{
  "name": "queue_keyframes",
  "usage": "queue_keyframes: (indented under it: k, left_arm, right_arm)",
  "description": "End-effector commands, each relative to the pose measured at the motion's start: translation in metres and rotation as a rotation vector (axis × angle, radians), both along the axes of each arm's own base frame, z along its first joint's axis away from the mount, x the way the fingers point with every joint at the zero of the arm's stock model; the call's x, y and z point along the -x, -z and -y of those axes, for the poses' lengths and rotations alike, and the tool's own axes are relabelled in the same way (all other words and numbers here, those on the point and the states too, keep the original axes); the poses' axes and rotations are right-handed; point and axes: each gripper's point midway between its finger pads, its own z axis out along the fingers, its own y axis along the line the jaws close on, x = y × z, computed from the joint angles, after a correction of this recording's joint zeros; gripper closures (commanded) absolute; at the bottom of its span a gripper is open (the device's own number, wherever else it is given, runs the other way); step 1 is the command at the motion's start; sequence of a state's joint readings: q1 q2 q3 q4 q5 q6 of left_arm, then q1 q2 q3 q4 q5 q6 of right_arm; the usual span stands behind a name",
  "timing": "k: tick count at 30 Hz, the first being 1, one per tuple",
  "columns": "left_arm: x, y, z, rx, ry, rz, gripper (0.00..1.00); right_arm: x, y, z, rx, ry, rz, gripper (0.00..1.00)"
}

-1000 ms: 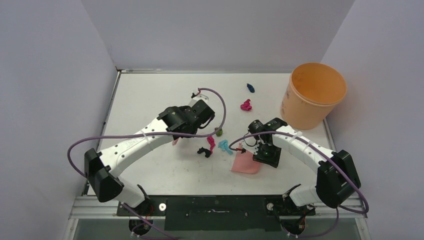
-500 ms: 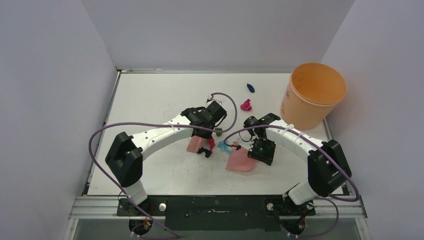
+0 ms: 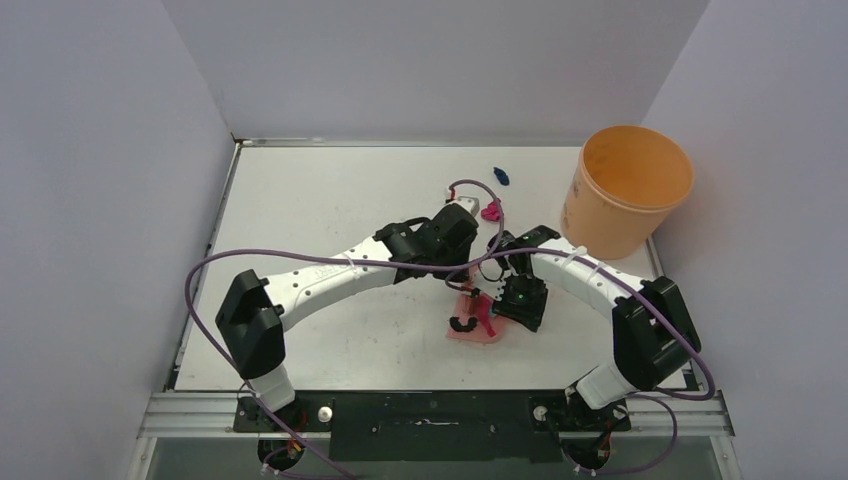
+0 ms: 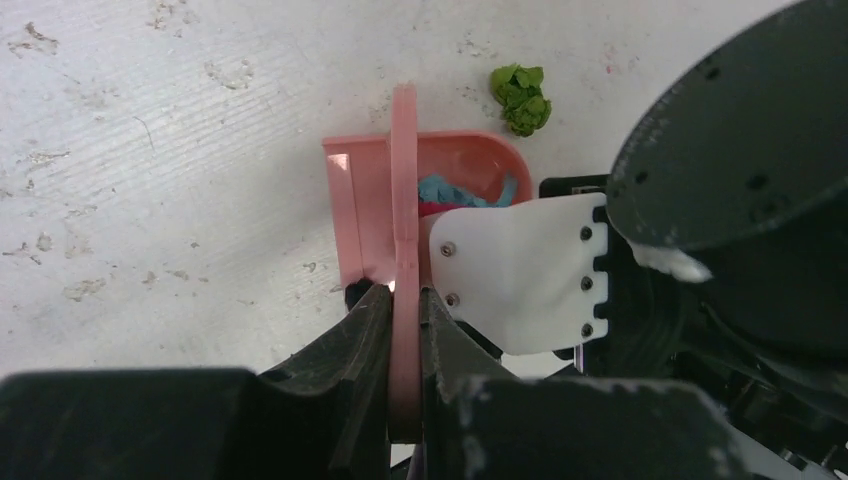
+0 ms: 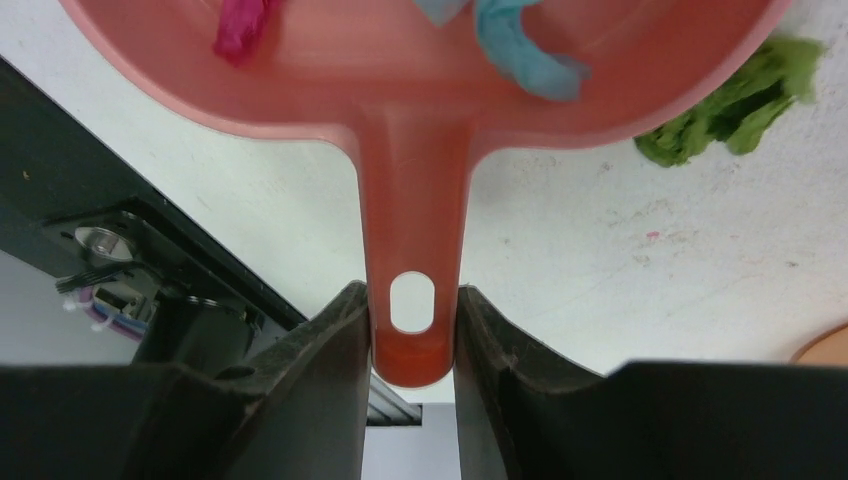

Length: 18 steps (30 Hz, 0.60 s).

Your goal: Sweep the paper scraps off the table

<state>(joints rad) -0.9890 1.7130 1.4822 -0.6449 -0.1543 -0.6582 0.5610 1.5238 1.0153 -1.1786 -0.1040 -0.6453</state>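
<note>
Arms (image 3: 330, 272) converging over table (image 3: 300, 190), left jaws clamping brush (image 4: 403, 250), right jaws pinching dustpan (image 5: 400, 90) handle, scraps (image 5: 520, 55) inside.

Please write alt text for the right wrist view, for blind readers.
The right gripper holds the pink dustpan by its handle. A magenta scrap and a cyan scrap lie inside; a green scrap lies on the table beside its rim.

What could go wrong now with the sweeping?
The green scrap lies outside the dustpan, by its rim, so it might get left behind. The right jaws hold the dustpan only by its handle end; a tilt could spill the cyan scrap.
</note>
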Motion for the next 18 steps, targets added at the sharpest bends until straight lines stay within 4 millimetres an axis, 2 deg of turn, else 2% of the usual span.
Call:
queue_keyframes:
  k: [1, 10, 13, 18]
  left_arm:
    - [0.012, -0.056, 0.013, 0.134, 0.021, 0.020, 1.00]
    - [0.004, -0.126, -0.029, 0.141, -0.048, 0.205, 1.00]
    - [-0.006, -0.133, -0.041, 0.080, -0.052, 0.257, 1.00]
    - [-0.022, -0.125, -0.051, -0.074, -0.047, 0.283, 1.00]
  right_arm:
    - [-0.003, -0.005, 0.001, -0.058, 0.020, 0.026, 0.91]
    - [0.008, -0.012, 0.028, -0.110, 0.075, 0.031, 0.91]
    - [0.011, -0.020, 0.034, -0.134, 0.087, 0.052, 0.92]
    - [0.013, -0.038, 0.045, -0.186, 0.132, 0.101, 0.95]
